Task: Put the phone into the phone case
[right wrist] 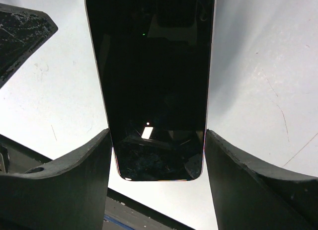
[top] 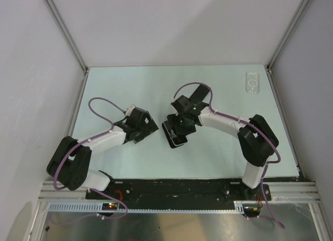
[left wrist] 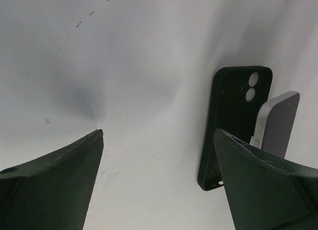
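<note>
The phone [right wrist: 151, 81] sits clamped between the two fingers of the right gripper [right wrist: 157, 135], which press on its long edges near one end. Only the right wrist view shows this grip up close: a dark, smudged glass screen with a thin pale rim, reaching away from the fingers over the table [right wrist: 258, 66].

The left wrist view shows what the others hide: the held phone's grey side, raised at a tilt, just beside a black phone [left wrist: 233, 125] case with two round camera holes. From above, the two blur into one dark shape under the right gripper.

Only the top view takes in the other phone case [top: 253, 83]. It lies flat at the far right corner of the table, well apart from both arms, clear with a white ring mark.

The left gripper [left wrist: 158, 133] is spread wide with nothing between its fingers, near the phone and the black case.
</note>
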You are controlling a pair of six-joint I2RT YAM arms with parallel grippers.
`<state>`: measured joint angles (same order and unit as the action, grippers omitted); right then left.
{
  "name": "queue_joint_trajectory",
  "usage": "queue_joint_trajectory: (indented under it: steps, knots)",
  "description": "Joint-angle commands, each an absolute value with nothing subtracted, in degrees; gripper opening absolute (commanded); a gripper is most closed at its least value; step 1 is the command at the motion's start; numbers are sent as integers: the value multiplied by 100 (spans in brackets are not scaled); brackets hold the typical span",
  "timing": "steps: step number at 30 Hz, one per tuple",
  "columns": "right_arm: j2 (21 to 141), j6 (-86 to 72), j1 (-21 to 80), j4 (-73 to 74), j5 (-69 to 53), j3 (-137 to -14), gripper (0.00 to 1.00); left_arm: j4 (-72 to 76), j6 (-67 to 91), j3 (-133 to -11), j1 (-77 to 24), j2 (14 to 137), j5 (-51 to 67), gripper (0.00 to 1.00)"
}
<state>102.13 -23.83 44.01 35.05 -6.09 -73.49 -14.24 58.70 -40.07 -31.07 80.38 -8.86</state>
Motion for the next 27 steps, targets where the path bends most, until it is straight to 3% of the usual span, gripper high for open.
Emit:
queue_joint_trajectory:
  steps: [1,18,27]
  knots:
    - [10463,-2474,4535,3641,-403,-7755,24,-1301,5966,-3981,-3149,8012,-1045,96]
    - [11048,-2643,4512,3789,-452,-8149,30,-1305,5930,-4100,-3154,8117,-956,95]
    - [11145,-2734,4525,3889,-146,-8341,57,-1301,5887,-4087,-3154,8140,-926,95]
